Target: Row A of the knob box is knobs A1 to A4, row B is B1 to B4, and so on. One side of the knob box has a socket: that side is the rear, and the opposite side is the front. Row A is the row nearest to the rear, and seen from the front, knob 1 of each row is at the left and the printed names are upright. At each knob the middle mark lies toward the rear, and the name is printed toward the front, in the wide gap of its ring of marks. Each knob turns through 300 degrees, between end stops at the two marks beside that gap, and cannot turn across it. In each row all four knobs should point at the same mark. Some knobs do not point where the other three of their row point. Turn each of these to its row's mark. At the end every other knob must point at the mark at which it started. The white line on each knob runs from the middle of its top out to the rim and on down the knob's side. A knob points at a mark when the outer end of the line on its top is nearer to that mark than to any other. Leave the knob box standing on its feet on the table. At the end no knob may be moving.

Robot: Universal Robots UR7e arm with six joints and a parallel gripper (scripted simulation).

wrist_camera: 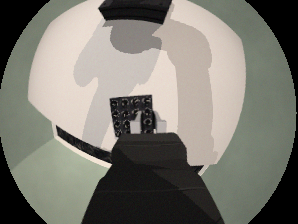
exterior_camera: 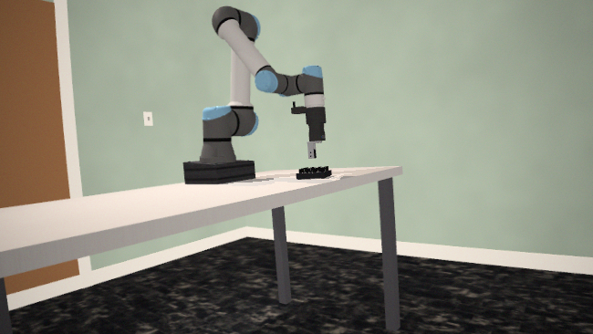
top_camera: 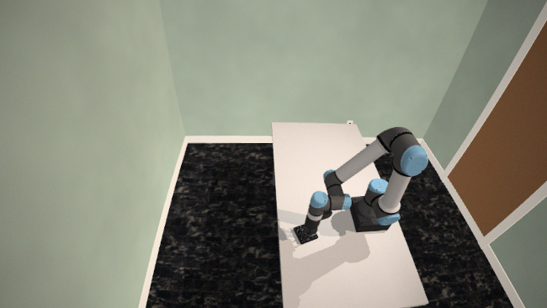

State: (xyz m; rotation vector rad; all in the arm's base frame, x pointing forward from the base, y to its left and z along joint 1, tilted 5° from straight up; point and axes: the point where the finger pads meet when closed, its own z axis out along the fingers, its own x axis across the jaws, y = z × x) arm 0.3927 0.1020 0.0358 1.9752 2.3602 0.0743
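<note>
A pale table point(exterior_camera: 192, 196) is carried on dark grey legs point(exterior_camera: 389, 255). On its top, a black base block point(exterior_camera: 196, 174) is topped by the arm point(exterior_camera: 242, 50), whose grey links are joined by dark housings with blue caps. The gripper point(exterior_camera: 312, 157) is held pointing down above the black knob box point(exterior_camera: 314, 175), a gap being left between them; its fingers are seen too small to be judged. A light switch plate point(exterior_camera: 148, 119) is mounted on the green wall point(exterior_camera: 456, 114). At the left, a brown door point(exterior_camera: 32, 105) is framed in white.
</note>
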